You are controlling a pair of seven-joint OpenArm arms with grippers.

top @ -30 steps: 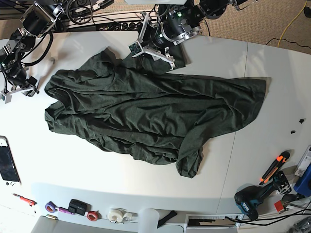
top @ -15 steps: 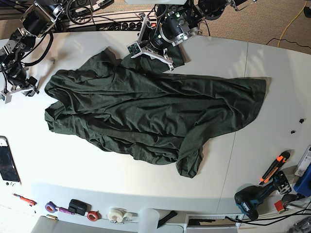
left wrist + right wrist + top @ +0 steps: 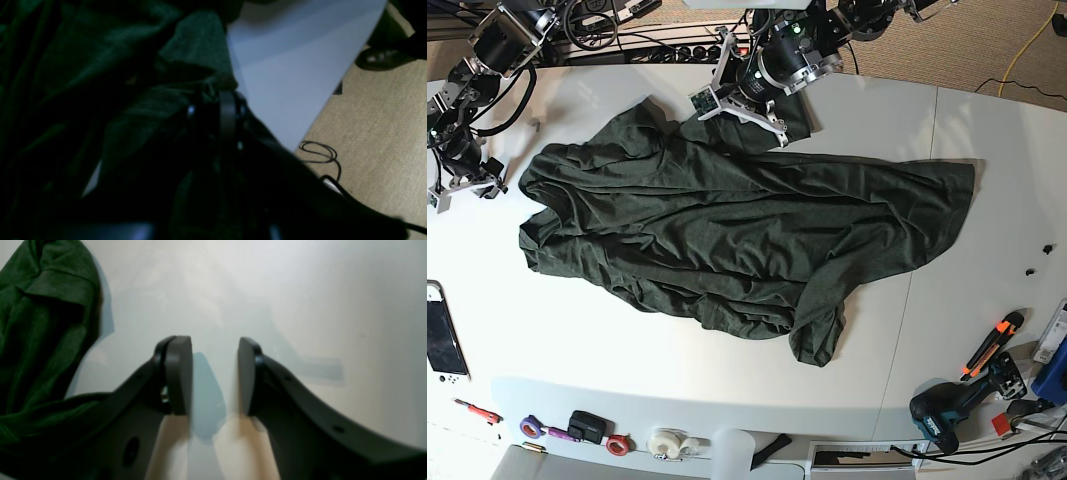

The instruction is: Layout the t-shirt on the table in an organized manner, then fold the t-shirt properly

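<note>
- The t-shirt [image 3: 747,235] is spread, rumpled and unfolded, across the middle of the table [image 3: 987,160], with its long axis running from one side of the base view to the other
- The left hand [image 3: 739,100] is held above the far edge of the garment, at a bunched flap close to the table's rear rim
- In the left wrist view [image 3: 220,100] dark cloth is gathered right at the fingertips; the jaws appear drawn narrow onto that fold, so a pinch on the fabric is judged likely, though the shadow leaves the contact itself unclear
- The right hand [image 3: 213,376] is held apart, jaws moderately wide and empty, over bare table
- The t-shirt's nearest end [image 3: 43,323] lies just off to one side of the right hand, not between its fingers [image 3: 178,373]
- The left arm is judged the arm in position: the bulk of the shirt lies on the side of the left hand away from the rear rim, so a pull toward that rim would be what straightens this flap
</note>
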